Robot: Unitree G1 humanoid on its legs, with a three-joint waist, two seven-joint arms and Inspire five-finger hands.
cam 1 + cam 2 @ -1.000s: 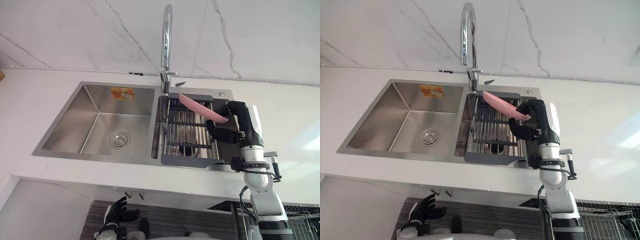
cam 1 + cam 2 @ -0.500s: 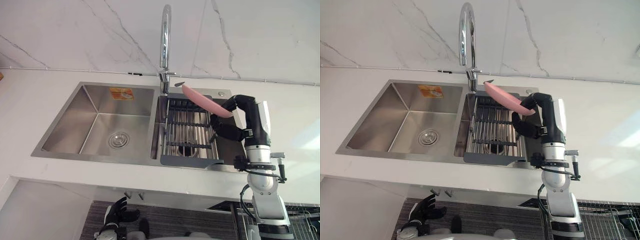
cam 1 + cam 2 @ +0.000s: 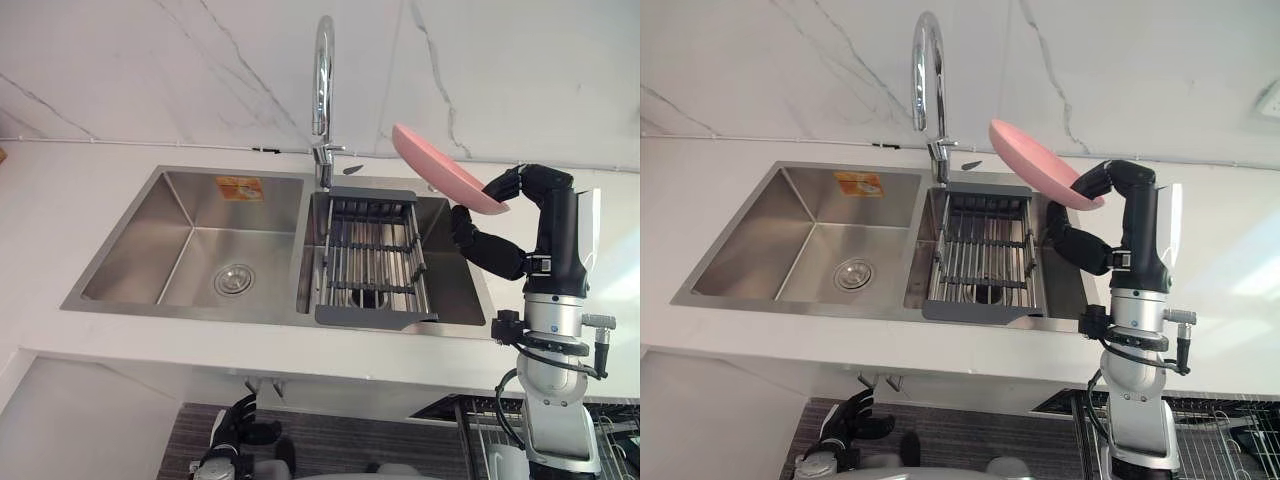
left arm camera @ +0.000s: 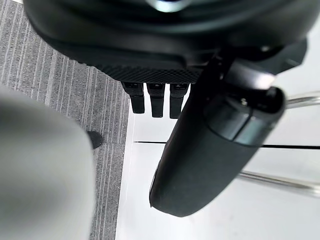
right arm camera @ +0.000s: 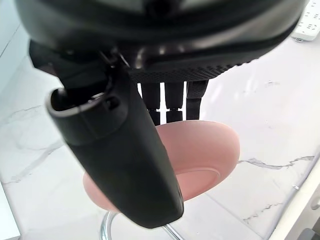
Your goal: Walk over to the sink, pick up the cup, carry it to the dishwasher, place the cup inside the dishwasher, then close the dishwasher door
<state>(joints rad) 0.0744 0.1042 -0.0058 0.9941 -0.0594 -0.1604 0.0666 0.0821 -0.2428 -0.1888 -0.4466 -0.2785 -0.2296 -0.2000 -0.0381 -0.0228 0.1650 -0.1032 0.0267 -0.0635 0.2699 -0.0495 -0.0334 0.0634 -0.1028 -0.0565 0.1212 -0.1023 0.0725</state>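
Currently right hand point(image 3: 520, 180) is clamped on the pink shallow round plate point(image 3: 445, 172), held tilted in the air above the right end of the steel double sink point(image 3: 190, 250), clear of the dark drain rack point(image 3: 375, 265). White counter point(image 3: 60, 200), veined white marble wall point(image 3: 150, 70), chrome gooseneck tap point(image 3: 322, 90). Left hand point(image 3: 228, 438) hangs low over grey striped floor point(image 3: 190, 430), fingers relaxed.

The sink point(image 3: 190, 245) is brushed steel with a dull sheen, while the tap point(image 3: 322, 90) is polished chrome, mirror-bright. The pink dish point(image 3: 443, 172) looks smooth and matt, the wall point(image 3: 150, 70) is glossy veined marble, and the tabletop point(image 3: 60, 200) is smooth white stone.
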